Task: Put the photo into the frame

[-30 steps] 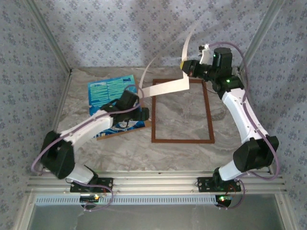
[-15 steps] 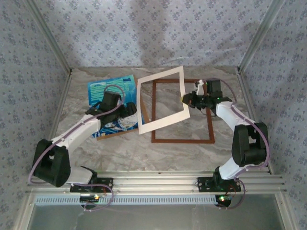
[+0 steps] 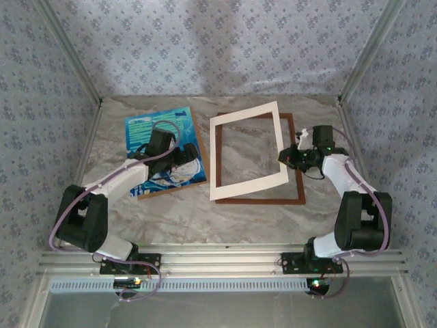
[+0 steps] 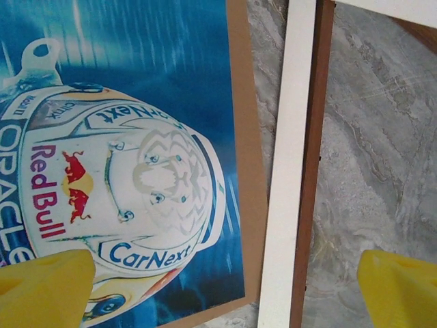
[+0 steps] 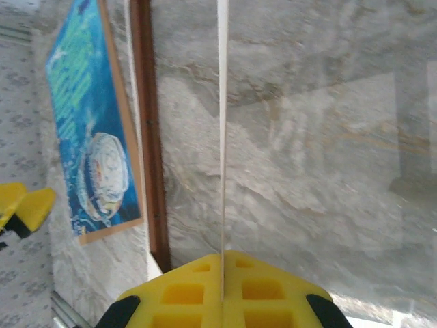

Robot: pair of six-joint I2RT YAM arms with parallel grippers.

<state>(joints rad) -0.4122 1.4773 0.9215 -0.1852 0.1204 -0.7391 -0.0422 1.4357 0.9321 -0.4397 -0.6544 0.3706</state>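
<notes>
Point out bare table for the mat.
Free: the table strip between the frame and the arm bases. Smaller: the back corner behind the right gripper holding the mat. Crowded: the gap between photo and frame, under the left gripper.

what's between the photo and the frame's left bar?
Left wrist view: backing board edge, a sliver of bare table, then the cream mat overlapping the frame.

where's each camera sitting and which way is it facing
Top external: high behind the bases, looking down on the table; both arms show.
Left wrist: on the left wrist, facing down at the photo; open left pincer's yellow fingertips show.
Right wrist: looking along the mat's thin edge; right pincer, shut on the mat, shows.
Shared: both wrist views catch the photo, mat and frame.
</notes>
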